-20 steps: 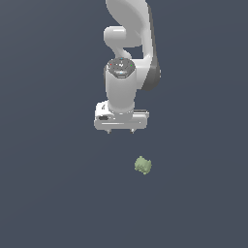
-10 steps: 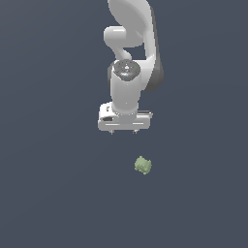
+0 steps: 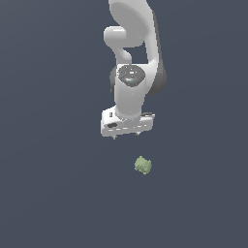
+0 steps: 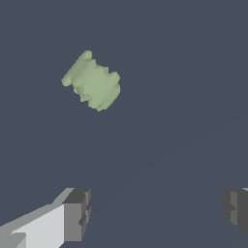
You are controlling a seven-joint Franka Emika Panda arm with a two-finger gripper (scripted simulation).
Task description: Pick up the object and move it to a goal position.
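The object (image 3: 143, 165) is a small pale green knobbly chunk lying on the dark grey surface, below and slightly toward the exterior view's right of my gripper. It also shows in the wrist view (image 4: 92, 82), ahead of the fingers and off to one side of the gap. My white gripper (image 3: 126, 136) hangs from the arm above the surface, apart from the object. Its jaws stand wide apart and hold nothing; the two dark fingertips (image 4: 77, 213) show far apart in the wrist view.
The white arm (image 3: 133, 53) reaches down from the top of the exterior view. The dark grey surface (image 3: 48, 193) fills the rest of both views.
The gripper has shifted slightly toward the exterior view's right and turned a little, coming nearer over the object. The object has not moved.
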